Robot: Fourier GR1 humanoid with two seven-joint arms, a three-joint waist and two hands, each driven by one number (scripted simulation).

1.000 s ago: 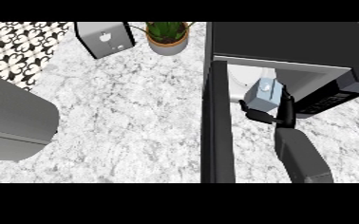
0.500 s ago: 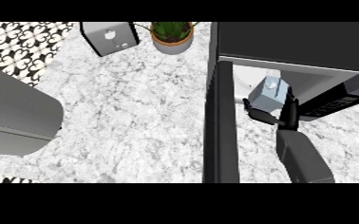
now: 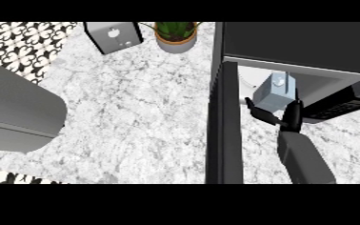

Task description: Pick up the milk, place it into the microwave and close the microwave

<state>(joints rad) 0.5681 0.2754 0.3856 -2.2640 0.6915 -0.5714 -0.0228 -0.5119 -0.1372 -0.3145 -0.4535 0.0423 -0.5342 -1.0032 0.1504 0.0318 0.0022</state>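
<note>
Head view has the milk (image 3: 274, 89) a little deeper toward the microwave's mouth than half a second ago, so the carry is creeping forward, not stalling. The carton is upright and still held by the right hand (image 3: 283, 119), thumb on one side and fingers (image 3: 295, 112) on the other, curled round its lower part. Can't tell if its base touches anything yet. It looks to be right at the threshold of the microwave (image 3: 288, 43), just beside the open door (image 3: 225, 124), which stands edge-on. So placing seems nearly done, with letting go and swinging the door shut still to come. The left hand doesn't show. The potted plant (image 3: 174, 34) sits on the counter (image 3: 126, 105), well apart from all this.
</note>
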